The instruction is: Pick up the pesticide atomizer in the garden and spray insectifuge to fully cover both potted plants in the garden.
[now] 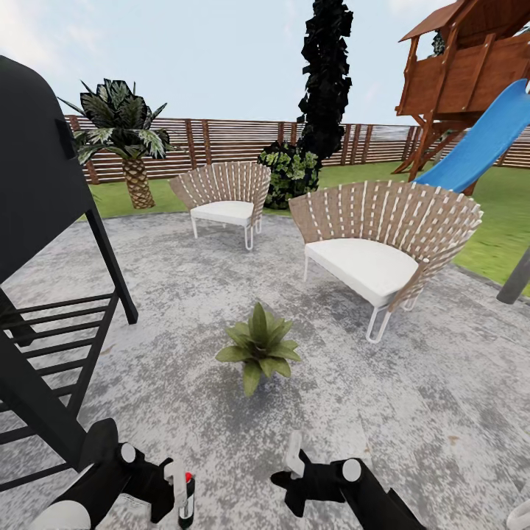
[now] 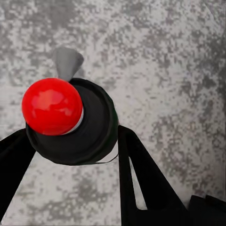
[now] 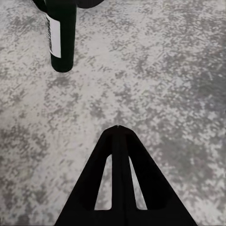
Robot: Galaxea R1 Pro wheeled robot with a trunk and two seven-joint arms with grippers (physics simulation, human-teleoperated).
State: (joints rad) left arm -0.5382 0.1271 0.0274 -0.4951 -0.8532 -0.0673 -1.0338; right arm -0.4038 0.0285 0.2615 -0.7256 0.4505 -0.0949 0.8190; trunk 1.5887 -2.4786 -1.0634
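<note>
Holding the pesticide atomizer [image 1: 188,504] upright in the left gripper [image 1: 173,489], at 7 o'clock in the head view, fingers pinching the dark bottle on both sides just under the red knob. From the right wrist, seeing its white label and its base just over the stone. Right gripper [image 1: 294,460] at 5 o'clock, apparently pressed together on nothing.

Facing one potted plant [image 1: 258,350] at 12 o'clock, near but apart from both grippers.

Likely trouble: misting the stone instead of the leaves if the nozzle points elsewhere; cannot tell its heading. Might slip or tilt in so narrow a pinch. Could brush the black grill [image 1: 29,162] at 9 o'clock when swinging left, or the near wicker chair [image 1: 368,243] at 2 o'clock when rolling onward.

Standing on a flat, mottled grey patio [image 1: 184,294], with lawn, a slatted fence [image 1: 221,140], a palm [image 1: 121,132] at 11 o'clock and a blue slide [image 1: 486,140] at 2 o'clock.
</note>
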